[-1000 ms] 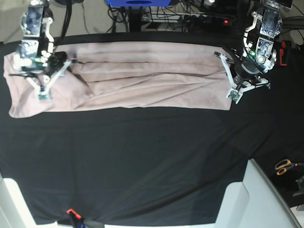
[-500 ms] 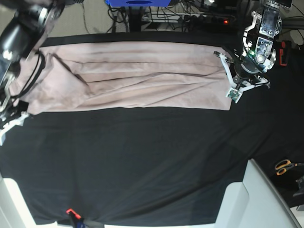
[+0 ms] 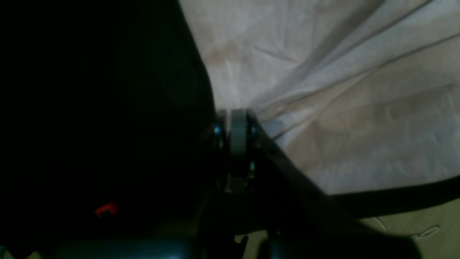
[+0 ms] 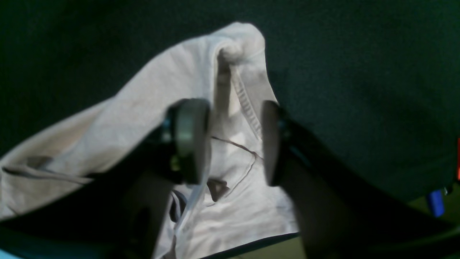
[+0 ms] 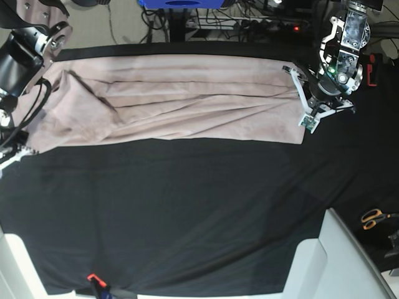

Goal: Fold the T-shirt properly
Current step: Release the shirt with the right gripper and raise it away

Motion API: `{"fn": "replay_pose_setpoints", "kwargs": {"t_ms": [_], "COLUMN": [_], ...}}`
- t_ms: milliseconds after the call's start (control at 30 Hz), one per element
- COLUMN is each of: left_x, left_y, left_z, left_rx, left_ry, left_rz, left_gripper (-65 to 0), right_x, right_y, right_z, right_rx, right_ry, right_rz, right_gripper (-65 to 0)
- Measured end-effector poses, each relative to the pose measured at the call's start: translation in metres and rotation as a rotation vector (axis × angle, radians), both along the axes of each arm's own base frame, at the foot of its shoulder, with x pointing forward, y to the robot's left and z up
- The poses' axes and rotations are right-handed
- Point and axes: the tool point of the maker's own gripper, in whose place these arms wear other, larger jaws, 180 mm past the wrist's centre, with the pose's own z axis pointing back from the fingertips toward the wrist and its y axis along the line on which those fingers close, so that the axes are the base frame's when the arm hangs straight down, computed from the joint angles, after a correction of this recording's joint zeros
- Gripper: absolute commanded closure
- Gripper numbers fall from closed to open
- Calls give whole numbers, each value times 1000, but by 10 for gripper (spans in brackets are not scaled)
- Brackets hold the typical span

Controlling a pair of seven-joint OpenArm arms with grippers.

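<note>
The pale pink T-shirt (image 5: 181,99) lies folded into a long strip across the far part of the black table cloth (image 5: 187,212). At the strip's right end my left gripper (image 5: 301,93) is shut on the T-shirt's edge (image 3: 323,108). Creases fan out from its closed fingertips (image 3: 238,129). My right arm (image 5: 25,59) reaches down the left end of the strip. In the right wrist view my right gripper (image 4: 230,140) stands open. Its two fingers (image 4: 190,140) straddle a bunched corner of the T-shirt (image 4: 233,72) with a hem seam.
Orange-handled scissors (image 5: 374,218) lie at the right edge. White blocks (image 5: 336,261) stand at the near right and near left corners. A red clip (image 5: 93,278) sits at the cloth's near edge. Cables and a blue stand (image 5: 181,4) are behind the table.
My right arm has swung off the shirt's left end, out toward the near-left corner, and its jaws have narrowed. The shirt's left end has shifted and bunched. The left arm has hardly moved.
</note>
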Motion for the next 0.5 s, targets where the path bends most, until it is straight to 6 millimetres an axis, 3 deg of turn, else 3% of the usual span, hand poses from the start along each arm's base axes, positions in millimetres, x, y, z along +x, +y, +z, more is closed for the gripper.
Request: {"fn": "replay_pose_setpoints", "kwargs": {"t_ms": [233,367,400,500], "left_x": [0,0,0,0], "left_y": [0,0,0,0], "left_z": [0,0,0,0], "left_rx": [0,0,0,0], "left_ry": [1,0,0,0], "left_rz": [0,0,0,0], "left_gripper": [0,0,0,0], "right_x": [-3,-1,0,-3], "right_y": [5,17,20,23], "right_z": [-2,-7,-8,-17], "right_rx": [13,37,43,64], "right_ry": [22,17,19,43], "right_rz": [25,32,35,37], "right_gripper": [-200,-185,-159,0]}}
